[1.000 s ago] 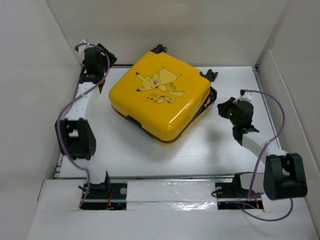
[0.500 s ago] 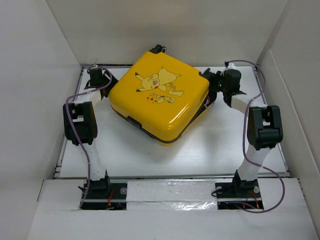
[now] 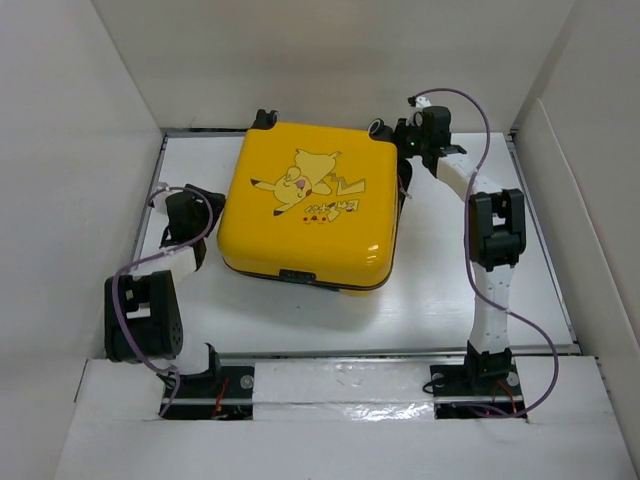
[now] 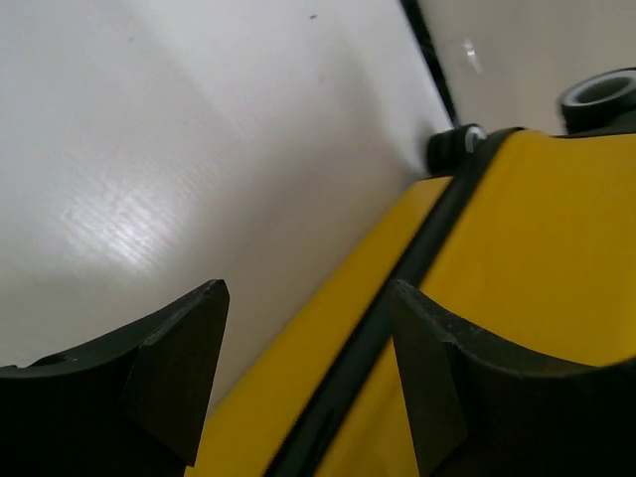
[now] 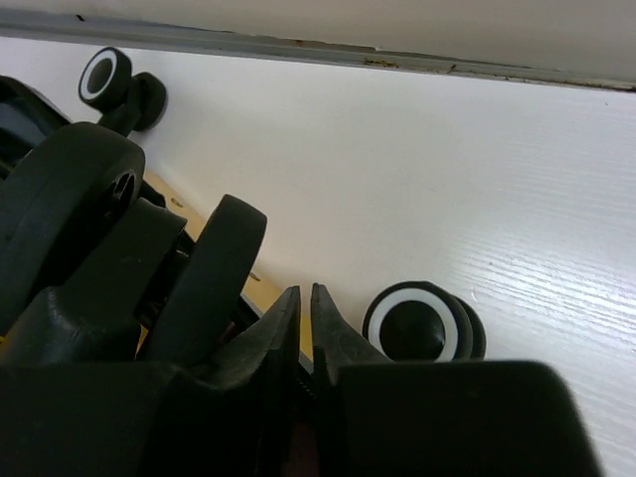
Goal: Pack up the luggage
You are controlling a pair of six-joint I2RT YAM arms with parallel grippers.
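The luggage point(image 3: 310, 205) is a yellow hard-shell suitcase with a cartoon print. It lies flat and closed in the middle of the white table point(image 3: 450, 290). My left gripper point(image 3: 207, 212) is open at its left side. In the left wrist view the gripper point(image 4: 306, 290) straddles the black seam point(image 4: 397, 283) between the yellow shells. My right gripper point(image 3: 404, 141) is at the far right corner by the black wheels point(image 3: 379, 126). In the right wrist view the gripper point(image 5: 305, 290) is shut, and I see nothing between its jaws. A wheel point(image 5: 422, 326) lies just right of it.
White walls close in the table on the left point(image 3: 70, 180), back point(image 3: 330, 60) and right point(image 3: 590, 200). A dark strip runs along the back edge point(image 5: 298, 48). More suitcase wheels point(image 5: 104, 76) show at the far corner.
The suitcase has turned counter-clockwise and now sits square to the table. My left arm has pulled back along its left side. My right arm has reached to its far right corner.
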